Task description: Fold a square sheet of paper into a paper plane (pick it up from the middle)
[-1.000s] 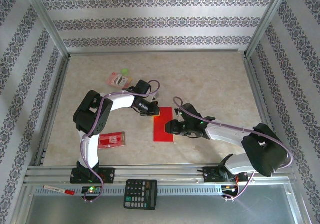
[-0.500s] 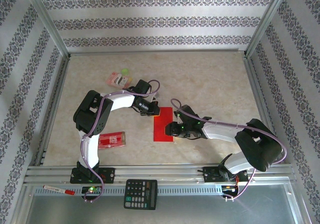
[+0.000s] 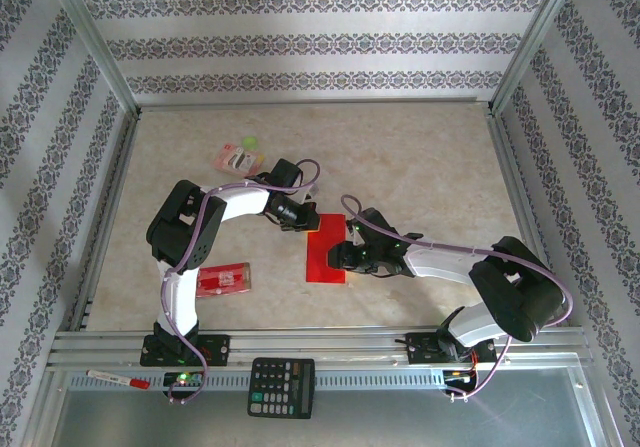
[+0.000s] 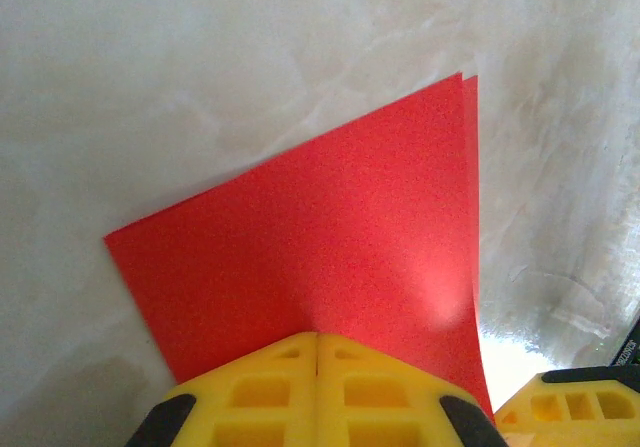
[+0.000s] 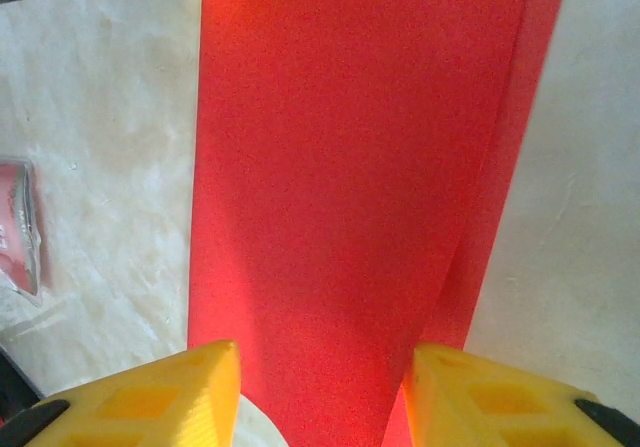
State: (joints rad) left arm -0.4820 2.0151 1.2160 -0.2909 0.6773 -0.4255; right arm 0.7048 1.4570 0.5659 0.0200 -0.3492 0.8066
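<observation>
If you scan from the left, you've got a small red rectangular packet with white print lying on the beige marbled tabletop, well apart from the action. Next up, your left gripper has its yellow fingers pressed tight together, tips down at the far left end of the plain bright red sheet of paper, which sits mid-table folded in half, layers slightly offset. Your right gripper is spread, low over the paper, red strip running between its fingers.
</observation>
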